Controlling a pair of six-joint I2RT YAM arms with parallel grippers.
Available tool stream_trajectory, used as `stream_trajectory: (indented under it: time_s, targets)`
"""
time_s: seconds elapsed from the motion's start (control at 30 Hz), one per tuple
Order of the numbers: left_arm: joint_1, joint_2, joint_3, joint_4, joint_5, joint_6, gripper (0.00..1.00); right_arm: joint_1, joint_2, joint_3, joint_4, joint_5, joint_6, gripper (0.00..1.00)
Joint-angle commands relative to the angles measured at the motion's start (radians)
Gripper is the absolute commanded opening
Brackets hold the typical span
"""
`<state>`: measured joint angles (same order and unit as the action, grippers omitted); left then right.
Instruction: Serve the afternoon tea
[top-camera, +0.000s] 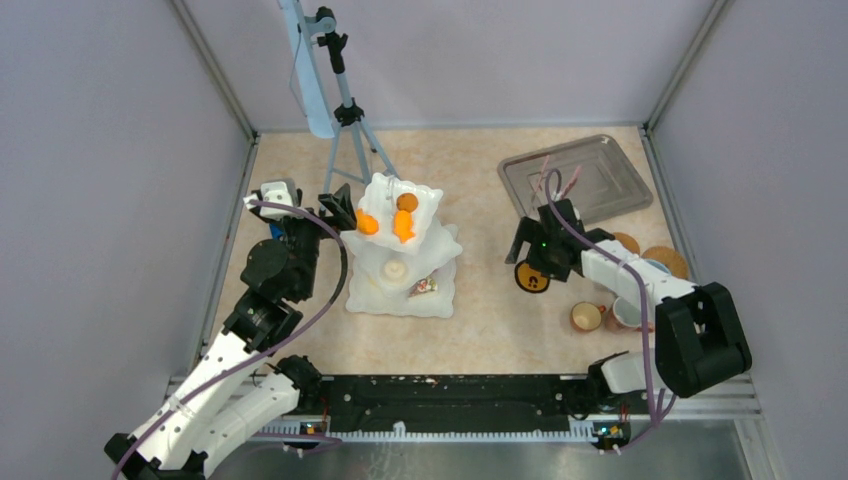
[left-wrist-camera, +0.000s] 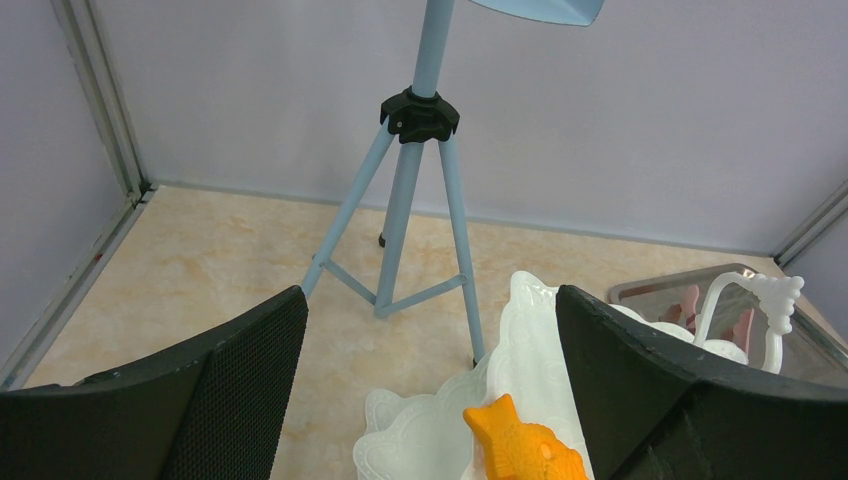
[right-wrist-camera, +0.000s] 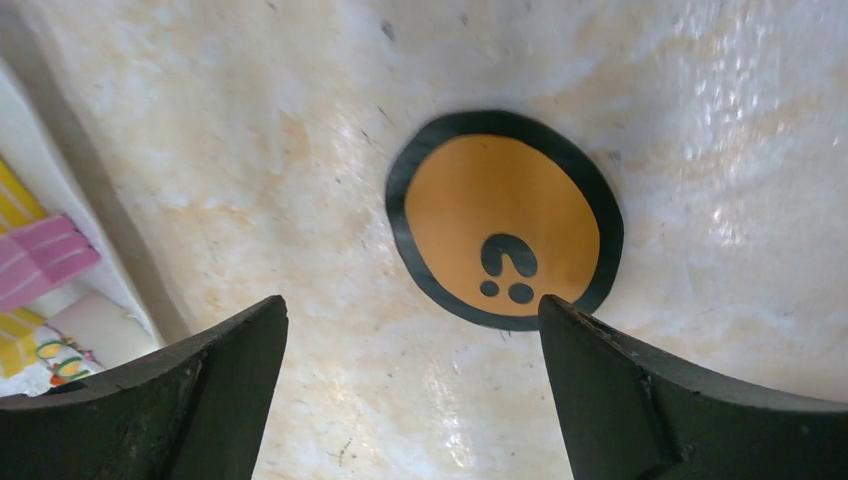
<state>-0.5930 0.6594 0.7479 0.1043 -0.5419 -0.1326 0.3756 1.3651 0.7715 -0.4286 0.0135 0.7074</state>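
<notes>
Now | my right gripper spread wide over orange disc | mugs beside my arm: top view only.

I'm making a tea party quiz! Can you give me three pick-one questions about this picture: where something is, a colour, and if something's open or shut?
1. Where is the metal tray? A far right corner B near left corner C middle
2. What colour is the round disc under the right gripper? A blue B orange with a black rim C green
3. The right gripper is: A open, holding nothing B shut tight C hidden
Answers: 1 A, it lies by the far right walls; 2 B, orange ringed in black in the wrist view; 3 A, the jaws stand wide apart, nothing between.
</notes>
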Motion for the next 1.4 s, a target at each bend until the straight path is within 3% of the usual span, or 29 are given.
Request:
stream_trajectory:
  time_s: [0.0,0.13,0.27,0.63,0.73,0.87,1.37]
  targets:
    - [0.003,0.0,0.027,0.025,0.01,-0.012,0.99,0.002,-0.019,0.054,-0.035,0.078,-0.106,0.94]
    - [0.003,0.0,0.029,0.023,0.021,-0.016,0.99,-0.016,-0.032,0.006,-0.053,0.182,-0.151,0.97]
    - [0.003,0.006,0.028,0.023,0.018,-0.016,0.99,-0.057,-0.023,-0.063,0.028,0.112,-0.169,0.98]
    - [0.004,0.018,0.028,0.021,0.014,-0.013,0.99,0.053,0.113,-0.065,0.135,0.149,-0.156,0.93]
    - [0.003,0.025,0.03,0.021,0.017,-0.012,0.99,0.094,0.208,0.002,0.081,0.221,-0.148,0.87]
    - [0.004,0.029,0.031,0.021,0.009,-0.006,0.99,0.168,0.259,0.034,0.034,0.274,-0.144,0.9]
    - [0.005,0.037,0.03,0.023,0.008,-0.002,0.99,0.268,0.186,-0.037,-0.088,0.289,-0.128,0.94]
